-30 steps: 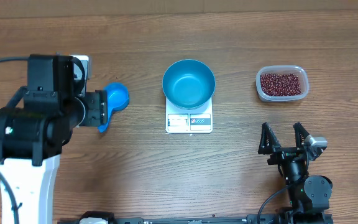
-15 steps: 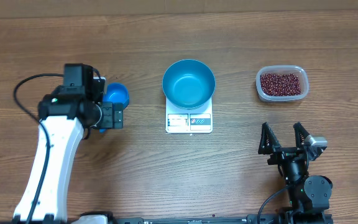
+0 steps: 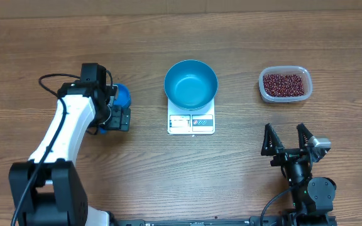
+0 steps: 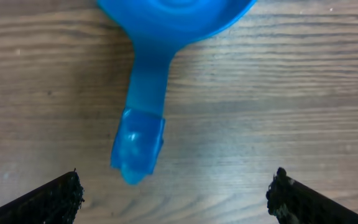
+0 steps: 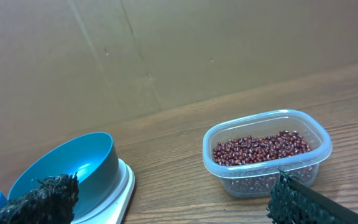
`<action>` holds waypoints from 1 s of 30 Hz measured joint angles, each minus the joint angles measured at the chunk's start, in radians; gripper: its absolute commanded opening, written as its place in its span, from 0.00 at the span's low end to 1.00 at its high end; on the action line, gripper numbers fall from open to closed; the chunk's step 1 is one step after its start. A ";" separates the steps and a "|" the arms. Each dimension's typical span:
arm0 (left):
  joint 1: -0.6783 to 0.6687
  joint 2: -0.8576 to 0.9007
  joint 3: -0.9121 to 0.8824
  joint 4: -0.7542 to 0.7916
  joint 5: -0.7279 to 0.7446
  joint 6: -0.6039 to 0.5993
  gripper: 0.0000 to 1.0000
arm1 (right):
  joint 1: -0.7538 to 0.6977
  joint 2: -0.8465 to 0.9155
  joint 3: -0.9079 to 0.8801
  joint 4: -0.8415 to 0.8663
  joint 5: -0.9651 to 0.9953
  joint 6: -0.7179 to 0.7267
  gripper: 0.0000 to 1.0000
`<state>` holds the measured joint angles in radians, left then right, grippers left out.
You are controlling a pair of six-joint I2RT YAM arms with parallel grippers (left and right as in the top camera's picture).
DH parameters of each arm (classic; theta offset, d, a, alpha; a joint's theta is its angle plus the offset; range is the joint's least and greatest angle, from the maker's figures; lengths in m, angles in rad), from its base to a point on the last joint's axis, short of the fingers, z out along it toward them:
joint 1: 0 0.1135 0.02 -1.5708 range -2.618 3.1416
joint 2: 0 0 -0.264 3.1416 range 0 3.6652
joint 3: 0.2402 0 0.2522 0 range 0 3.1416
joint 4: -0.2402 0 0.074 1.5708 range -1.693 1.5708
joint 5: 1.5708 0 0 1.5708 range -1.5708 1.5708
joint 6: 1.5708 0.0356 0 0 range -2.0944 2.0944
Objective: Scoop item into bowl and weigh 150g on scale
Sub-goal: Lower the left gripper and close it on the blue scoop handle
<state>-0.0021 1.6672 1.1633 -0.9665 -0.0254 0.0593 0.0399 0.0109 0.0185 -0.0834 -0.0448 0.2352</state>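
Blue scoop lies just ahead of our left gripper, handle pointing back at its wide-spread jaws; our right gripper, also spread, sits well apart.

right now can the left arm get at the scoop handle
Probably yes: the left gripper hangs open right over the scoop, whose handle lies flat with bare table on both sides.

A small blue plastic scoop lies on the brown wooden table at ten o'clock. A clear rectangular plastic tub with rounded corners sits at two o'clock.
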 measured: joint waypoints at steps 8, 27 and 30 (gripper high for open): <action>0.000 0.041 0.000 0.117 -0.001 0.027 1.00 | 0.000 0.000 0.000 0.000 0.000 0.000 1.00; 0.000 0.056 -0.001 0.203 0.008 -0.059 0.71 | 0.000 0.000 0.000 0.000 0.000 0.000 1.00; 0.000 0.056 -0.007 0.228 0.011 -0.078 0.62 | 0.000 0.000 0.000 0.000 0.000 0.000 1.00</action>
<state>-0.0021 1.7229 1.1564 -0.7387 -0.0147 -0.0185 0.0399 0.0109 0.0185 -0.0837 -0.0444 0.2352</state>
